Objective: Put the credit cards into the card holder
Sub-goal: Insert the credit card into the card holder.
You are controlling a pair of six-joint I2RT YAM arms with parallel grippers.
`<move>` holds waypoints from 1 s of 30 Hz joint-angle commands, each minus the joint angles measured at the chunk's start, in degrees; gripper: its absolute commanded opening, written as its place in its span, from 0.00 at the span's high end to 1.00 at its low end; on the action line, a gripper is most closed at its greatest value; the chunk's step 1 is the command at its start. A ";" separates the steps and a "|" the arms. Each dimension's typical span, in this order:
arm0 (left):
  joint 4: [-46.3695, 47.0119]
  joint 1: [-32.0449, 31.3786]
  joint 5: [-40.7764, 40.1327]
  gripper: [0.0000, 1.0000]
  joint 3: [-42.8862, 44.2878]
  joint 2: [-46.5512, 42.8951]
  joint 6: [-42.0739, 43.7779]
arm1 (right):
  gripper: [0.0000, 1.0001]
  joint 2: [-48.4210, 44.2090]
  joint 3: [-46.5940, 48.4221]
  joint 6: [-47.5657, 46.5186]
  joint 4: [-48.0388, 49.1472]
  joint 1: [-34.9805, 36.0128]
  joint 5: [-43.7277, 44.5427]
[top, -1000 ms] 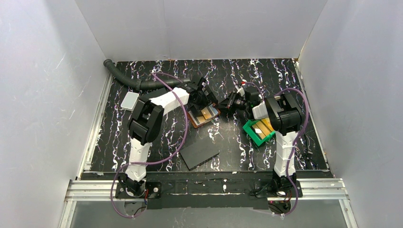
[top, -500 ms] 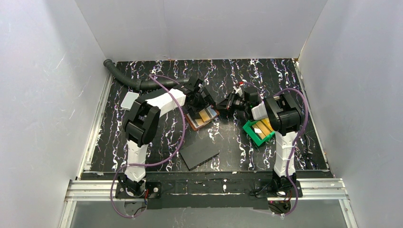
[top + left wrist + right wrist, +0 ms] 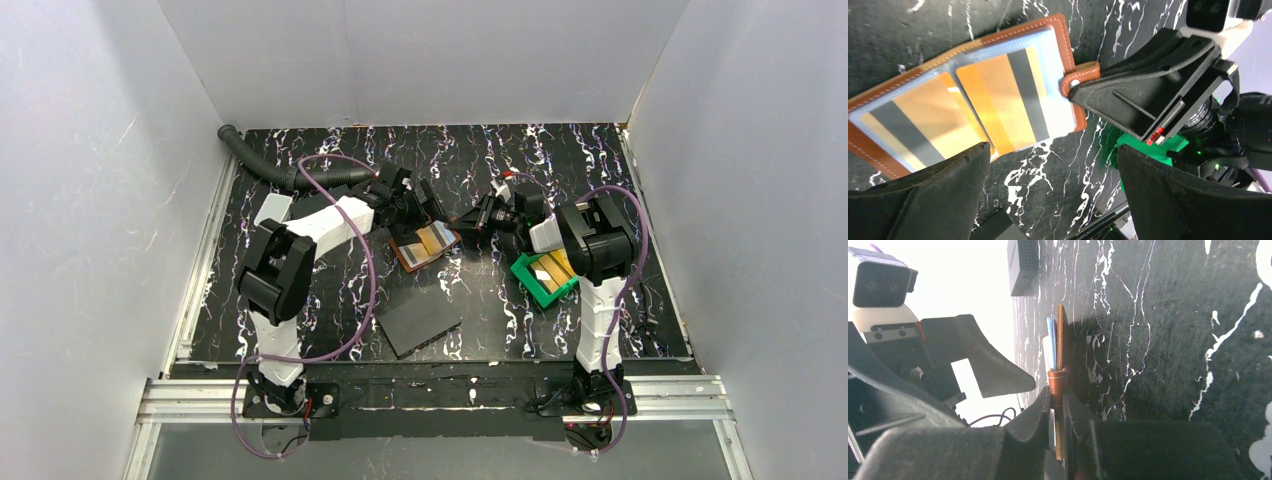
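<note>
The brown card holder lies open on the table. In the left wrist view it shows two orange-yellow credit cards with dark stripes in its clear slots. My right gripper is shut on the holder's snap tab. In the right wrist view the tab sits between the fingers, with a light blue card edge above it. My left gripper is open and empty, just above the holder's back edge. More orange cards lie in the green bin.
The green bin stands right of the holder, under my right arm. A dark grey slab lies in front of the holder. A light grey slab lies at the left. A black hose curves along the back left.
My left arm has swung to the left and its gripper has risen a little above the card holder. The holder has shifted slightly. My right gripper has stayed on the tab.
</note>
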 commanded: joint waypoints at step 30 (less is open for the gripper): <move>8.27 1.34 5.94 0.02 1.65 7.25 -4.71 | 0.86 1.94 -0.42 0.27 3.16 -0.08 -0.72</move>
